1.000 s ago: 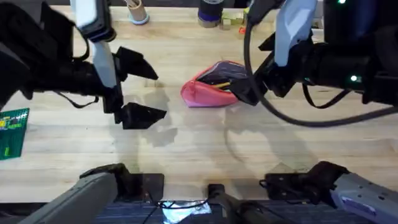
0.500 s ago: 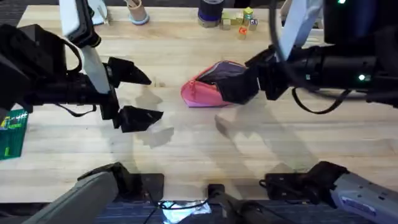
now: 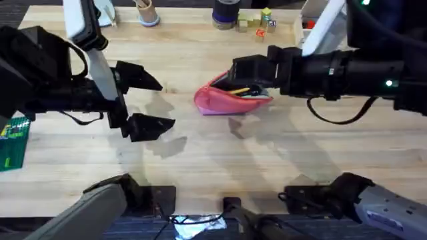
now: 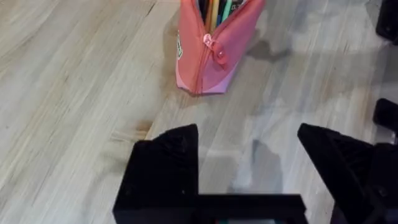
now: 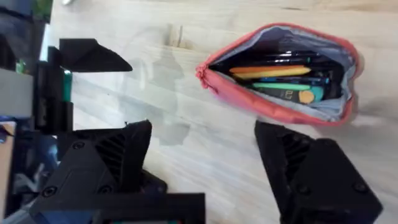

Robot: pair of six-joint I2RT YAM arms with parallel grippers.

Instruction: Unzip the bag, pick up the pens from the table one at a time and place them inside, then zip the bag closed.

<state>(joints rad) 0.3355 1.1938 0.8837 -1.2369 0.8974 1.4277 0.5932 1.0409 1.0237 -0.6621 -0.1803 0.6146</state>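
Lying left-right: bag (image 3: pixel 227 100) | mouth open | pens (image 5: pixel 280 78) lengthwise inside

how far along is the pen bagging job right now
The bag lies unzipped with pens inside, so unzipping and loading look done. Both the left gripper and the right gripper are open and hold nothing. Zipping the bag closed is left.

A long top of pale wood planks (image 3: pixel 220 153) with clear grain carries soft grey shadows. Along its far edge stand a dark cylindrical container (image 3: pixel 227 15), small coloured blocks (image 3: pixel 257 21) and a tan cup (image 3: pixel 147 12). A green card (image 3: pixel 13 140) lies at one side.
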